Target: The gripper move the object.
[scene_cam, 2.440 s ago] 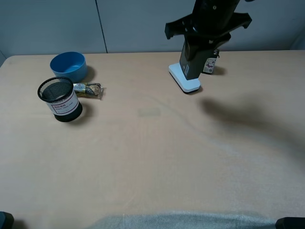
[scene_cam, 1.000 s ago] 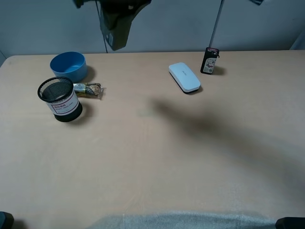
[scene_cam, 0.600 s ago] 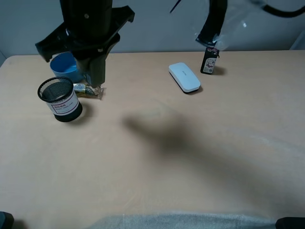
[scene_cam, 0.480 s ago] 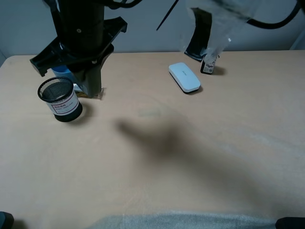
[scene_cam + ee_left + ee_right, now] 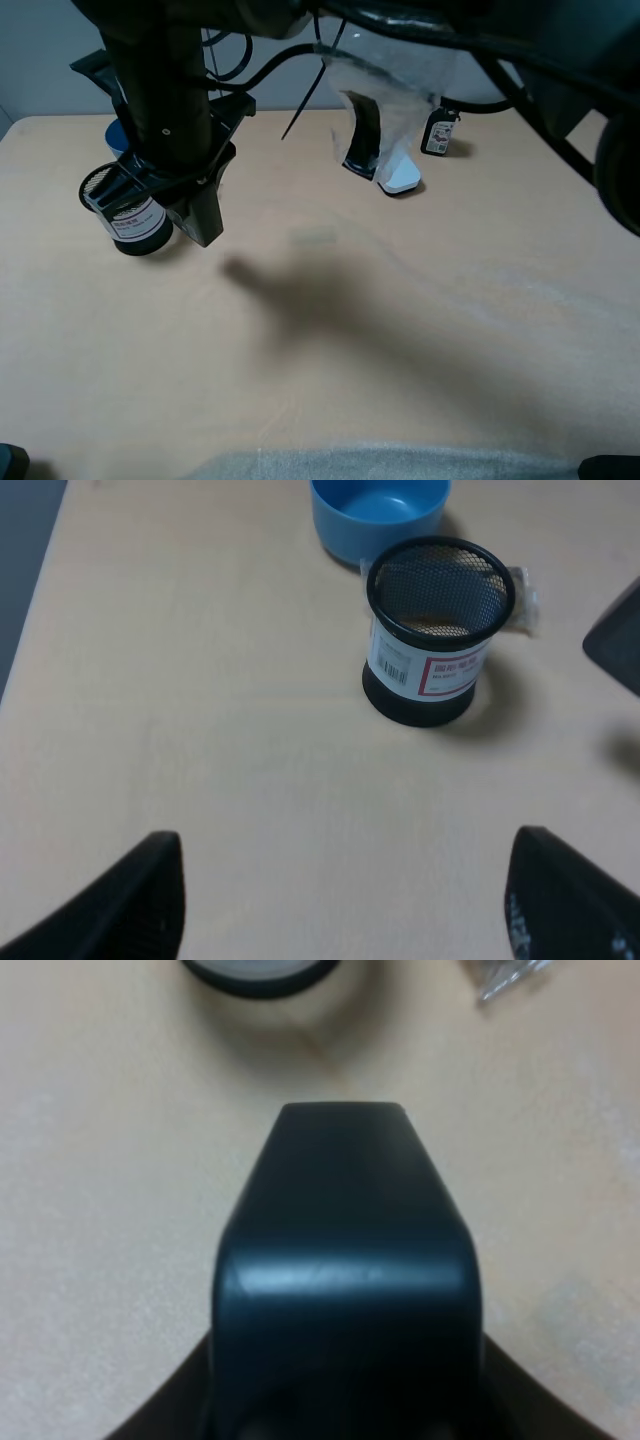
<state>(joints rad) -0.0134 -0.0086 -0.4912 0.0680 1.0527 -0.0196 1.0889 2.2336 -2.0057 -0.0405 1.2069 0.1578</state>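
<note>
As it hovers, right hand (image 5: pixel 190 188) clamps the object (image 5: pixel 345 1250).

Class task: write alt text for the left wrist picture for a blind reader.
A black mesh cup with a white label stands on a tan table, a blue bowl just beyond it. The left tool's two black fingertips stand wide apart, holding nothing.

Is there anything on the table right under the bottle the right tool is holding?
Nothing visible. The dark grey-green flat-sided bottle, held in the right tool, hangs over bare beige table; the black mesh cup stands off to one side, not beneath it.
</note>
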